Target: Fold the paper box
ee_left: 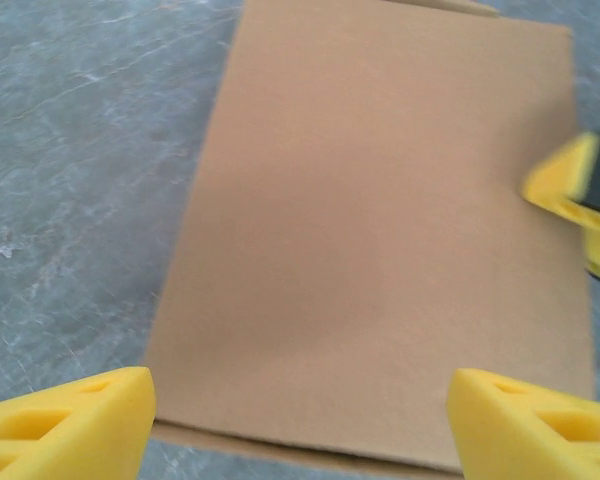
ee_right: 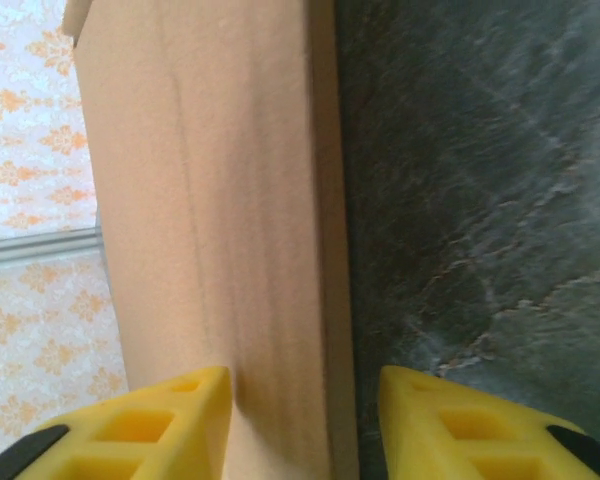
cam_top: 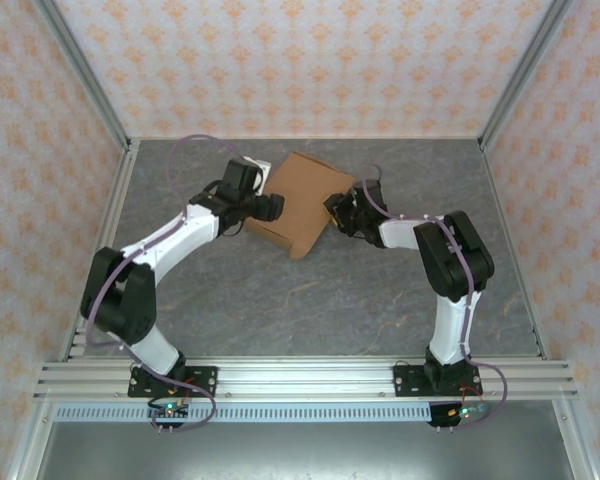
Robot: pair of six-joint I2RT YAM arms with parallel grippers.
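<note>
**Paper box closed flat, both grippers parted at its edges**

You have the paper box point(cam_top: 302, 198) lying on the table point(cam_top: 330, 300) as a shallow closed block, top panel up, between the two tools.

Left gripper point(cam_top: 271, 207): the jaws stand wide and hold nothing. In the left wrist view the box's plain top panel stretches ahead of the tool. Its near edge runs across just in front of the two yellow fingers point(ee_left: 75, 425), a little below them. That edge is wider than the gap between the jaws. No contact with the cardboard can be confirmed.

Right gripper point(cam_top: 340, 209): the jaws are partly open and straddle one edge of the box. In the right wrist view the cardboard runs straight ahead from between the fingers. It sits against the left-hand finger point(ee_right: 170, 425), and a thin strip of table shows between it and the right-hand finger. The jaws are not clamped on it.

Across the top panel from the left gripper, a yellow fingertip of the right gripper sits at the box's far side edge.
</note>
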